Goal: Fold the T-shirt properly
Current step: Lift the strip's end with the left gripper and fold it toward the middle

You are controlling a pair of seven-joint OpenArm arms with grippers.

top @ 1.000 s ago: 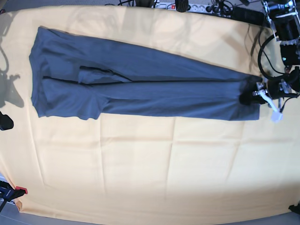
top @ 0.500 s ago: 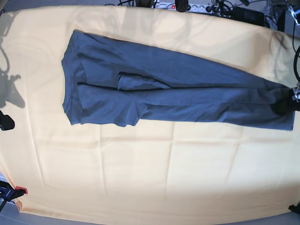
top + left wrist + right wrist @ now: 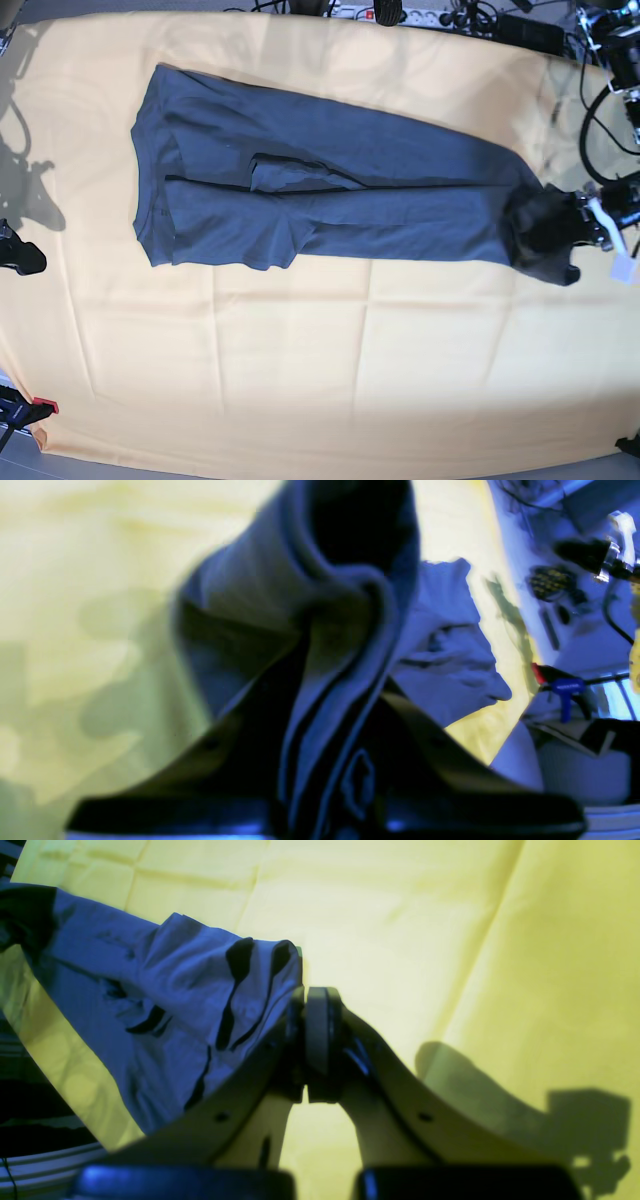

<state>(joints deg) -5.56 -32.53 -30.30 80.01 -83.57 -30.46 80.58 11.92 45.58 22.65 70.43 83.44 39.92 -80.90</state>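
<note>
Base view shows the T-shirt lying as a long folded band across the yellow-orange cloth, its right end bunched and lifted where the left gripper pinches it. From the left wrist view, the fabric rises in a fold between the closed jaws. The right gripper hangs above the cloth just beside the shirt's edge, jaws pressed together and holding nothing.
</note>
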